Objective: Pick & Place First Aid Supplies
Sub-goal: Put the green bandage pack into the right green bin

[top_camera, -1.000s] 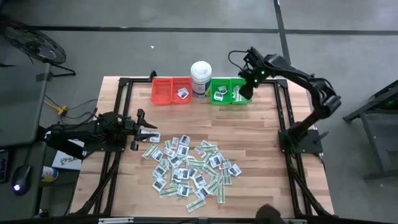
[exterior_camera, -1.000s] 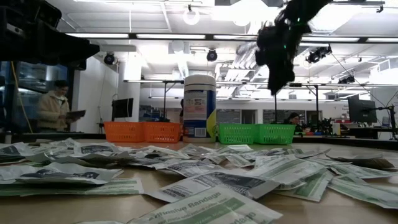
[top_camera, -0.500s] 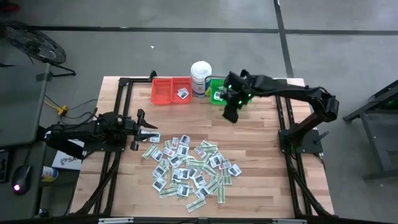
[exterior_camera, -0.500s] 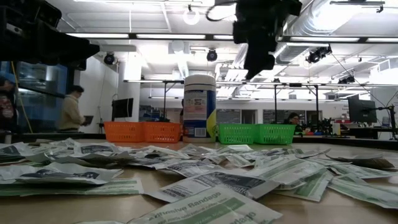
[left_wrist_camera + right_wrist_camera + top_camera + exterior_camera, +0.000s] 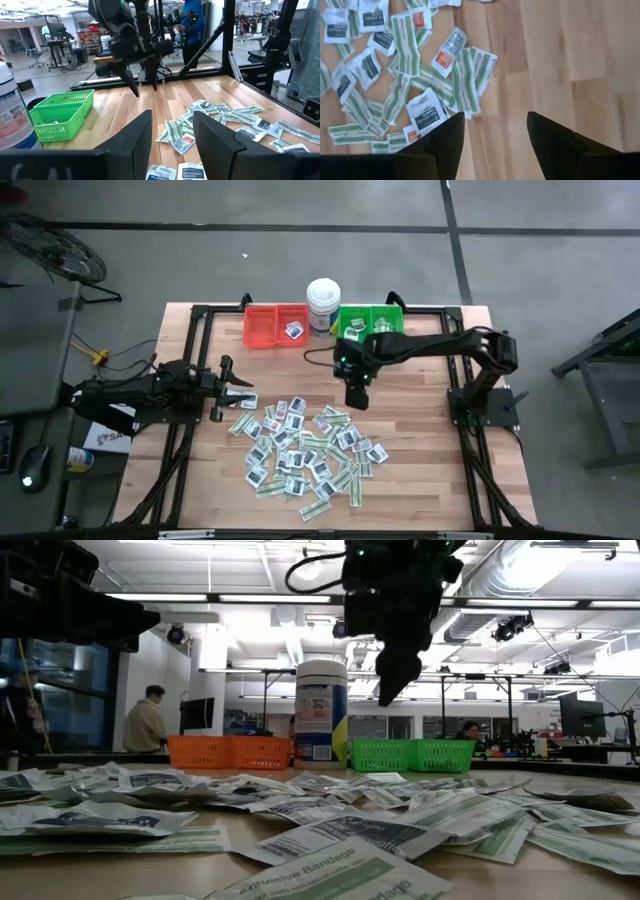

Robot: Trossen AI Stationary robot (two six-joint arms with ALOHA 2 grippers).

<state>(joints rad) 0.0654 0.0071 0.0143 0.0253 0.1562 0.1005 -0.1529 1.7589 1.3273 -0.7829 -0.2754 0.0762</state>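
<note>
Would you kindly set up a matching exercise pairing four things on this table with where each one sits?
Things:
1. red bin
2. green bin
3. white tub
4. right end effector

Places:
A. between the two bins
B. open, above bare wood next to the pile of packets
C. far edge, left of the tub
D. far edge, right of the tub

Pairs: 1-C, 2-D, 3-A, 4-B
</note>
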